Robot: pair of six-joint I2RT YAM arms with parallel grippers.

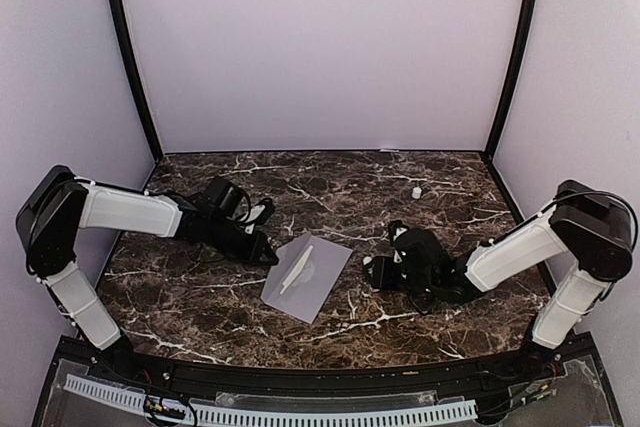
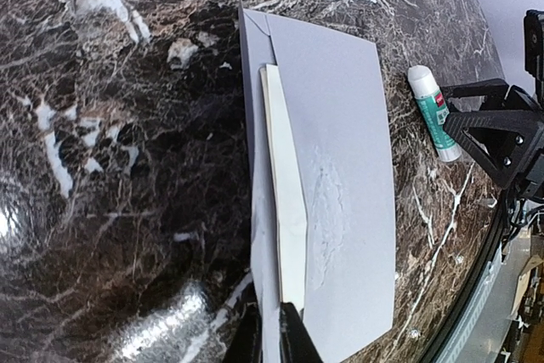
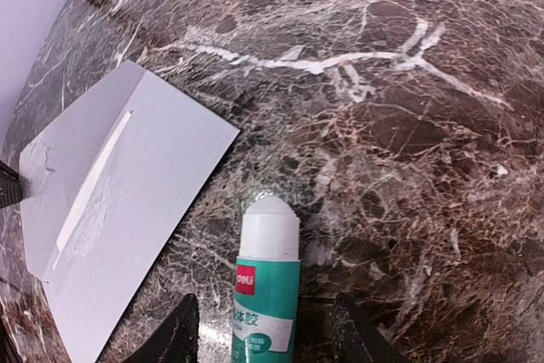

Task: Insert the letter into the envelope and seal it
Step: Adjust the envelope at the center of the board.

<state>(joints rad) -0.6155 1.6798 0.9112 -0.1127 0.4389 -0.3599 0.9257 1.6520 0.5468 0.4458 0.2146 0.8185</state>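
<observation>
Closest to the lens in the left wrist view, the left gripper (image 2: 272, 322) has its black fingers nearly together on either side of the near edge of the envelope (image 2: 348, 108), apparently pinching the paper. That envelope lies flat near the middle of the marble tabletop (image 2: 110, 176). The letter (image 2: 285, 201) is mostly inside it, and only a narrow cream strip shows along the opening. Beside the strip the grey paper is puckered in a rough patch (image 2: 327, 210), probably glue. Just right of the envelope lies a green-and-white glue stick (image 3: 266, 295). The right gripper (image 3: 270, 333) straddles it with fingers apart and a gap on each side, gripping nothing. I judge insertion all but done and glue applied. The exposed cream edge suggests the flap is not yet pressed shut.
</observation>
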